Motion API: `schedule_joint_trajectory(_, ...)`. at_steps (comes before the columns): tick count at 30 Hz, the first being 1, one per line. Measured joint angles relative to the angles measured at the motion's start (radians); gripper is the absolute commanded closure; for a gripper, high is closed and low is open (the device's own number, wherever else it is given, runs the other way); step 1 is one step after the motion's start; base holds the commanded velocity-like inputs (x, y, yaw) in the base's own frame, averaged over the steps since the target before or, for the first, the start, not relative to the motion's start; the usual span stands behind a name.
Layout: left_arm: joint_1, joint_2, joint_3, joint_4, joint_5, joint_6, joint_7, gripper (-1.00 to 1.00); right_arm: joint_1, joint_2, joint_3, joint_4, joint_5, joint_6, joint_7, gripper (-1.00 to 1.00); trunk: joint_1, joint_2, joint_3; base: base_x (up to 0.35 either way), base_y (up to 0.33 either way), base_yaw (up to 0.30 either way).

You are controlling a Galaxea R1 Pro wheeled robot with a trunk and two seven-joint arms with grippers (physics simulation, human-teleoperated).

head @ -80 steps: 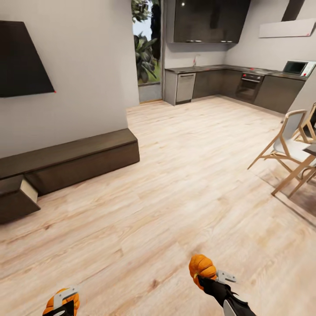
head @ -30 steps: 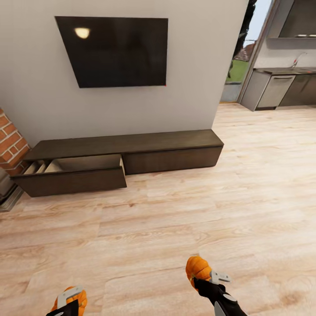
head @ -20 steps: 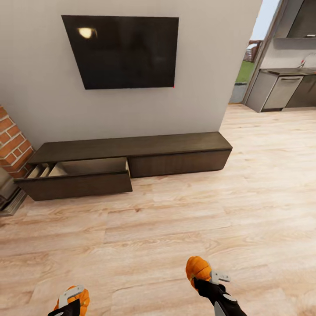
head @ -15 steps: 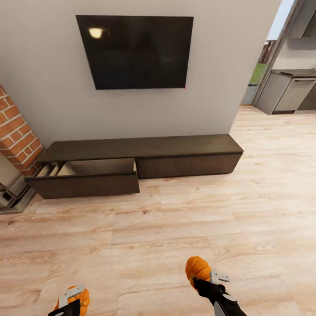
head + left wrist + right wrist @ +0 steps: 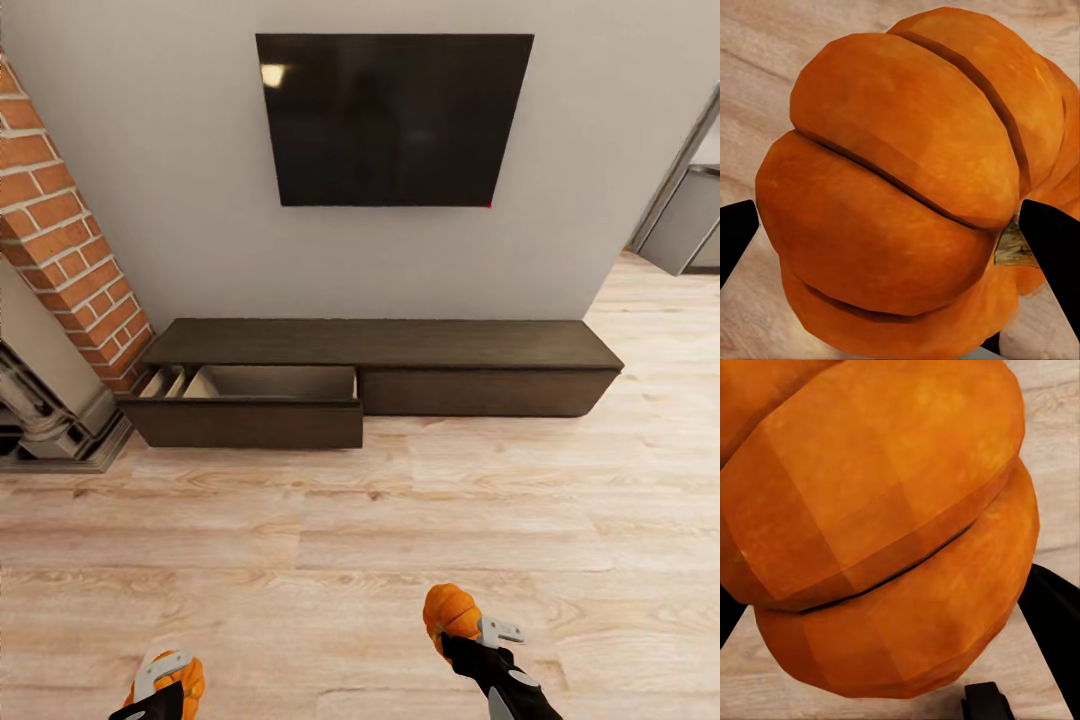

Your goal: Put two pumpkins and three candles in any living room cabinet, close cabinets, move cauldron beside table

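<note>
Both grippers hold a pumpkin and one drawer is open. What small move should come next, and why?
Probably roll forward toward the open drawer of the cabinet. The left gripper and right gripper each hold a pumpkin, but the drawer lies well ahead across bare floor, likely beyond reach.

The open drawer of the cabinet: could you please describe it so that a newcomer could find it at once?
Look under the black TV on the white wall, where a long low dark-brown cabinet sits on the floor. The open drawer is at its end nearest the brick column. Unlike the flush front beside it, it is pulled out, showing a pale inside.
</note>
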Motion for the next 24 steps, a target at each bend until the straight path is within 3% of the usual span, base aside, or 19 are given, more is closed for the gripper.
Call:
schedule_joint_trajectory(6, 0.001, 0.000, -0.001, 0.000, -0.001, 0.000, 0.000, 1.00, 0.000, 0.000, 0.000, 0.000, -0.001, 0.000, 0.001, 1.00, 0.000, 0.000, 0.003, 0.173, 0.202, 0.001)
schedule_joint_trajectory(24, 0.001, -0.002, 0.000, 0.000, -0.001, 0.000, 0.000, 1.00, 0.000, 0.000, 0.000, -0.001, -0.001, -0.001, 0.001, 1.00, 0.000, 0.000, 0.032, 0.004, 0.005, 0.000)
